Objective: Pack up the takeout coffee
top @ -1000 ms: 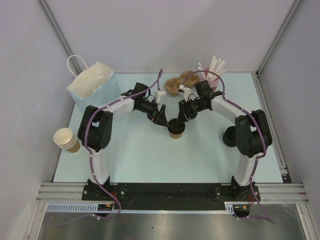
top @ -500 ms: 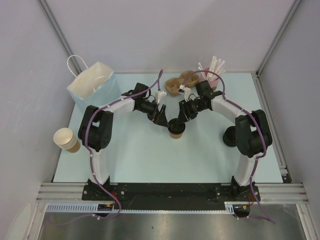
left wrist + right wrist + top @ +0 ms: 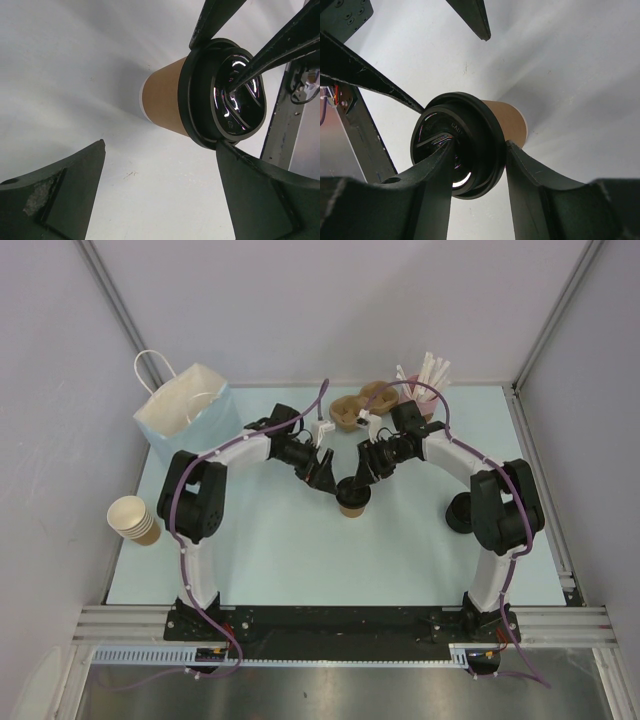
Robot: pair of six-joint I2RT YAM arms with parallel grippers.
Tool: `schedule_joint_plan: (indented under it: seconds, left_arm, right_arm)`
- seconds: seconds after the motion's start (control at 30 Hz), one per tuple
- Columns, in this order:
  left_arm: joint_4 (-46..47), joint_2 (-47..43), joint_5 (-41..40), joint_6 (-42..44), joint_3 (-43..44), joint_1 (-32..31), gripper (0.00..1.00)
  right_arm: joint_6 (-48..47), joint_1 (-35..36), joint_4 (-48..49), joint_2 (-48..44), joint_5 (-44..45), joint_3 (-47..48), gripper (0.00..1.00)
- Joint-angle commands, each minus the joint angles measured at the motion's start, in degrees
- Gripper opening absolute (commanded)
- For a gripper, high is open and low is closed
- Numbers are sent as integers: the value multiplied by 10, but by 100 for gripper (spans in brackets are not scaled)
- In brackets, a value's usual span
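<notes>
Step in hand: grasping the coffee cup (image 3: 353, 502), upright at mid-desk (image 3: 300, 560). The right gripper (image 3: 479, 145) is part-closed on the lid (image 3: 475, 117) rim. The left gripper (image 3: 161, 144) stands wide open beside the cup, empty. Next, probably: lift level and carry to the paper bag (image 3: 185, 412).

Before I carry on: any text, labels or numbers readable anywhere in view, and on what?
"CAU": raised letters on the black lid of the takeout coffee, seen in the right wrist view. The letters that follow are too faint to read.
No print shows on the paper bag or the stacked cups from above.
</notes>
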Motion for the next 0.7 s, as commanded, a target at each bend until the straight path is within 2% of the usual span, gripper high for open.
schedule_joint_plan:
  seconds: [0.0,0.13,0.3,0.67]
  left_arm:
    - [-12,-14,-55,40,47,-22,97]
    - [-52,-51,-37,40,114,-16,99]
    - [-71,-107,-26,44,129,-7,99]
    - [-144,-250,-45,102,89,67,100]
  right_arm:
    - [-30,8,-2,14,51,6,47]
    - [-30,6,-2,5,47,6,48]
    - [-31,-2,1,-4,44,7,54]
    - [-48,-20,-28,-56,49,45,91]
